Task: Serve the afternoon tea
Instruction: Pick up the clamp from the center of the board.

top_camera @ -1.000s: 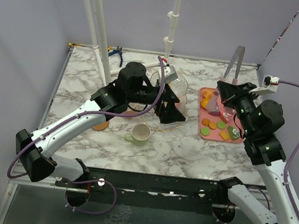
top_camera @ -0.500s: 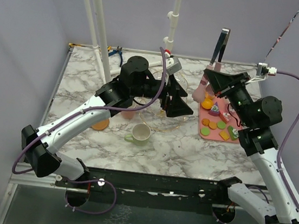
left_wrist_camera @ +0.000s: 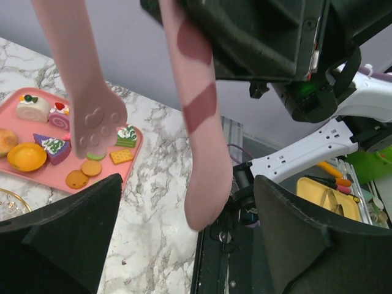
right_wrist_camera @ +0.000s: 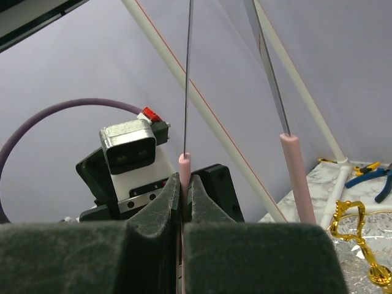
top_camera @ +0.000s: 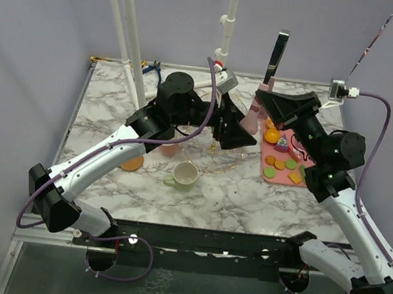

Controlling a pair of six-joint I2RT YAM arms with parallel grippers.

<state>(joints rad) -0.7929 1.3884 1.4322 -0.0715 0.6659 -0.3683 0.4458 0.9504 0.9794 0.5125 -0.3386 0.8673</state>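
My right gripper point(top_camera: 273, 99) is shut on one pink-sleeved arm of metal tongs point(top_camera: 276, 56), held upright above the table's far middle. In the right wrist view the jaws point(right_wrist_camera: 185, 190) pinch that sleeve; the other arm point(right_wrist_camera: 295, 177) stands free. In the left wrist view the tongs' pink paw tips point(left_wrist_camera: 199, 122) hang empty. My left gripper point(top_camera: 231, 131) is open over the glass stand point(top_camera: 216, 165), its fingers point(left_wrist_camera: 61, 239) wide apart. Small cakes and macarons point(top_camera: 281, 161) lie on the pink tray point(top_camera: 305, 182). A pale-green mug point(top_camera: 184, 176), a pink mug point(top_camera: 170, 148) and an orange coaster point(top_camera: 131, 163) sit left of the stand.
White poles point(top_camera: 132, 31) stand at the back left, and another one point(top_camera: 230, 22) at the back middle. Blue pliers point(top_camera: 153, 70) lie at the far edge. The stand's gold stem top point(right_wrist_camera: 358, 229) shows in the right wrist view. Purple walls close in on three sides.
My right arm has swung left and up, carrying the tongs from above the pink tray toward the stand. My left gripper has shifted slightly right and stays open.
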